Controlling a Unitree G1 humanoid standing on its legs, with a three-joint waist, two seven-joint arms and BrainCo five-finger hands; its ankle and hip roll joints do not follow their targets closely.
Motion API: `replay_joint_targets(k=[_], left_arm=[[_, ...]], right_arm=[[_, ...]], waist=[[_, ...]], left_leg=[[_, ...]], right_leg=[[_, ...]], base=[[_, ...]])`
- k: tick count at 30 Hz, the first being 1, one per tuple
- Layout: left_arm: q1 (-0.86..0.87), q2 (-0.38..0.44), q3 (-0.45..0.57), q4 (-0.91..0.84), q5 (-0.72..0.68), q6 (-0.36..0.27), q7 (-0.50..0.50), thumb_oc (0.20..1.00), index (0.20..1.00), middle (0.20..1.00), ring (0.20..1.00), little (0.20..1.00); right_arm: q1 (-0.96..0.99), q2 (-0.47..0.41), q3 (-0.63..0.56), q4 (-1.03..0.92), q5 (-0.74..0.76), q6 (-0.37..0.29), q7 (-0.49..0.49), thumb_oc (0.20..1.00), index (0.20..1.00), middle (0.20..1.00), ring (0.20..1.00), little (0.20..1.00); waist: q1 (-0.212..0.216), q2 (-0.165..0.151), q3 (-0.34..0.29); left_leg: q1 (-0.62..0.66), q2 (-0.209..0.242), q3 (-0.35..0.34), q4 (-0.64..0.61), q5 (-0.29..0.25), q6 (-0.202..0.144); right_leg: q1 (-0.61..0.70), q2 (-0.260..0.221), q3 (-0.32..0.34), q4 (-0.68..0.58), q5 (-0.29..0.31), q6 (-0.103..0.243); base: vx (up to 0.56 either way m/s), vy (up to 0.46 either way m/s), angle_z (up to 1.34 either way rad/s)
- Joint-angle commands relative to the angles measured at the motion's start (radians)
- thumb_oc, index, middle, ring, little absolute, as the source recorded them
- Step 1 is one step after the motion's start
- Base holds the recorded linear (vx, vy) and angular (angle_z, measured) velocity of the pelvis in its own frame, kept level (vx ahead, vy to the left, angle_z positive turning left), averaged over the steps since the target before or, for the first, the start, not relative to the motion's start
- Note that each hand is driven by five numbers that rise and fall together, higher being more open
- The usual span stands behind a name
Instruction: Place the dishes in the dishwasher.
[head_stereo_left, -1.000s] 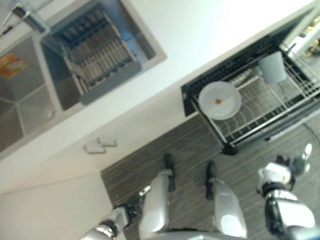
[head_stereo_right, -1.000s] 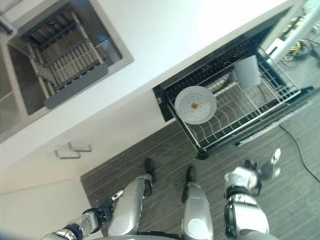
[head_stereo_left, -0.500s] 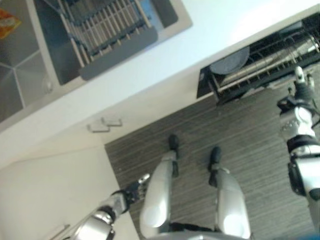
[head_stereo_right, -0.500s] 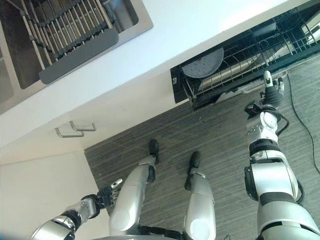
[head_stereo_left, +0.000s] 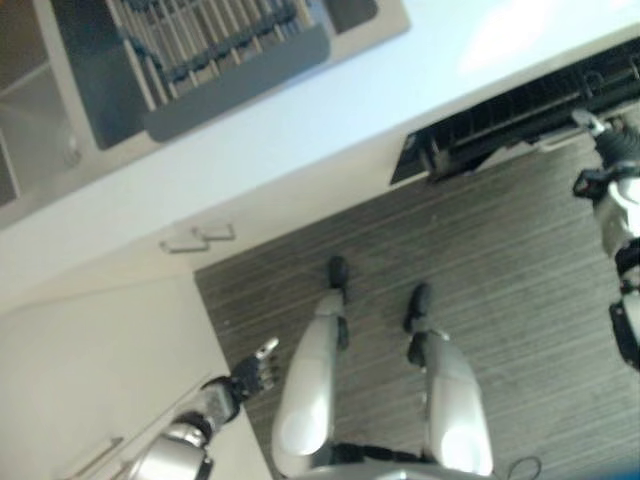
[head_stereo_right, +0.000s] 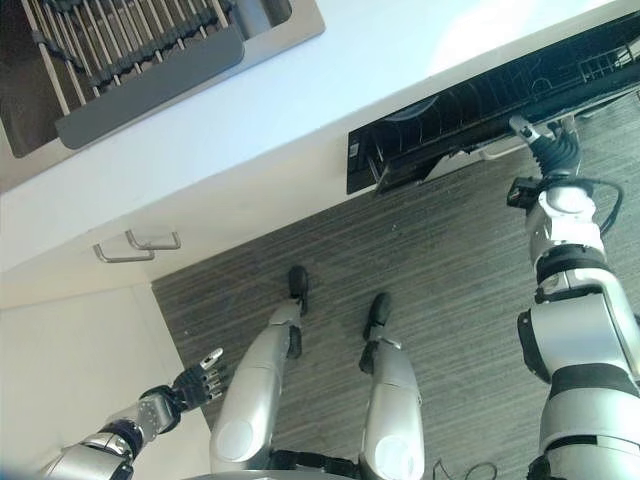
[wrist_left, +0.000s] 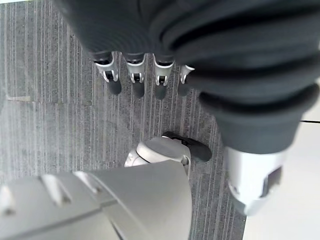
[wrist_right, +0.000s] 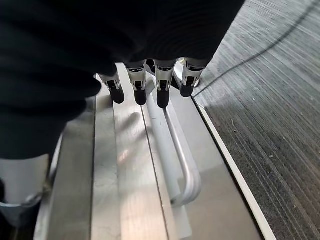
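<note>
Up at two o'clock, my right robot hand (head_stereo_right: 548, 150) rests straight, spread fingers (wrist_right: 161, 92) on the dishwasher door (wrist_right: 130, 190) by its silver handle (wrist_right: 182, 155); no writing is readable. Inside the dishwasher (head_stereo_right: 480, 95) a plate (head_stereo_right: 412, 106) shows dimly. My left robot hand (head_stereo_right: 195, 380) hangs relaxed at seven o'clock beneath the bench (head_stereo_right: 300, 110).

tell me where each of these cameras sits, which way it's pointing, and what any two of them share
Left and right eye views: head, facing down at the counter, dishwasher drawer, floor; left hand low, right hand at the drawer.
Left wrist view: along the straight fingers toward the floor.
Right wrist view: along the fingers over the drawer's handle.
Shared: drawer front, right hand.
</note>
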Motion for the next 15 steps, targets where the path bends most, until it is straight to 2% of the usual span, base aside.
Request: replay_joint_targets(k=[1,3,4,6,7,9,10,11,12,15], left_arm=[[0.089,0.086,-0.027,-0.023,0.065,0.013,-0.023,1.0,1.0,1.0,1.0,1.0],[0.104,0.098,-0.029,-0.027,0.055,0.011,-0.037,1.0,1.0,1.0,1.0,1.0],[0.11,0.111,-0.027,-0.029,0.052,0.022,-0.044,1.0,1.0,1.0,1.0,1.0],[0.11,0.116,-0.023,-0.031,0.057,0.027,-0.047,1.0,1.0,1.0,1.0,1.0],[0.121,0.128,-0.018,-0.036,0.085,0.043,-0.073,1.0,1.0,1.0,1.0,1.0],[0.129,0.133,-0.01,-0.037,0.064,0.04,-0.078,1.0,1.0,1.0,1.0,1.0],[0.129,0.136,-0.01,-0.039,0.059,0.046,-0.079,1.0,1.0,1.0,1.0,1.0],[0.132,0.14,0.0,-0.042,0.069,0.061,-0.091,1.0,1.0,1.0,1.0,1.0],[0.139,0.146,0.005,-0.047,0.073,0.066,-0.098,1.0,1.0,1.0,1.0,1.0],[0.159,0.154,0.02,-0.058,0.093,0.061,-0.111,1.0,1.0,1.0,1.0,1.0]], right_arm=[[-0.187,-0.072,0.085,-0.117,0.008,-0.122,0.054,1.0,1.0,1.0,1.0,1.0],[-0.218,-0.072,0.099,-0.136,0.034,-0.154,0.069,1.0,1.0,1.0,1.0,1.0],[-0.233,-0.067,0.11,-0.152,0.041,-0.182,0.081,1.0,1.0,1.0,1.0,1.0],[-0.239,-0.064,0.115,-0.156,0.054,-0.191,0.082,1.0,1.0,1.0,1.0,1.0],[-0.265,-0.047,0.1,-0.177,0.243,-0.242,0.163,1.0,1.0,1.0,1.0,1.0],[-0.28,-0.022,0.056,-0.196,0.482,-0.242,0.306,1.0,1.0,1.0,1.0,1.0],[-0.28,-0.005,0.026,-0.206,0.575,-0.218,0.374,1.0,1.0,1.0,1.0,1.0],[-0.27,0.019,-0.026,-0.239,0.705,-0.163,0.474,1.0,1.0,1.0,1.0,1.0],[-0.255,0.029,-0.058,-0.264,0.774,-0.127,0.543,1.0,1.0,1.0,1.0,1.0],[-0.218,0.062,-0.106,-0.334,0.854,-0.071,0.645,1.0,1.0,1.0,1.0,1.0]], waist=[[0.082,-0.06,-0.036],[0.091,-0.068,-0.036],[0.1,-0.076,-0.036],[0.101,-0.078,-0.036],[0.113,-0.083,-0.036],[0.122,-0.081,-0.036],[0.124,-0.082,-0.036],[0.128,-0.081,-0.036],[0.132,-0.082,-0.036],[0.141,-0.082,-0.036]], left_leg=[[-0.014,-0.001,-0.052,0.126,-0.116,-0.039],[-0.019,-0.004,-0.062,0.126,-0.115,-0.039],[0.0,-0.002,-0.067,0.126,-0.142,-0.044],[-0.001,0.0,-0.067,0.126,-0.142,-0.045],[0.001,0.004,-0.068,0.126,-0.144,-0.046],[0.003,0.005,-0.067,0.126,-0.147,-0.046],[0.003,0.006,-0.067,0.126,-0.148,-0.048],[0.007,0.008,-0.065,0.126,-0.148,-0.047],[0.01,0.009,-0.064,0.126,-0.148,-0.046],[0.015,0.011,-0.059,0.126,-0.148,-0.046]], right_leg=[[-0.038,-0.099,0.055,-0.005,0.079,0.091],[-0.039,-0.1,0.052,-0.005,0.079,0.092],[-0.018,-0.096,0.053,-0.005,0.055,0.102],[-0.017,-0.095,0.051,-0.005,0.054,0.102],[-0.006,-0.092,0.042,-0.005,0.047,0.1],[0.002,-0.093,0.036,-0.005,0.039,0.101],[0.004,-0.092,0.033,-0.005,0.036,0.101],[0.011,-0.092,0.029,-0.005,0.032,0.101],[0.016,-0.093,0.025,-0.005,0.03,0.102],[0.027,-0.096,0.016,-0.005,0.027,0.107]], base=[[0.14,-0.048,0.33],[0.17,-0.06,0.27],[0.18,-0.08,0.15],[0.11,-0.062,0.0],[0.09,-0.057,-0.07],[0.08,-0.049,-0.05],[0.06,-0.04,-0.02],[0.05,-0.052,-0.03],[0.05,-0.055,-0.04],[0.02,-0.051,-0.01]])
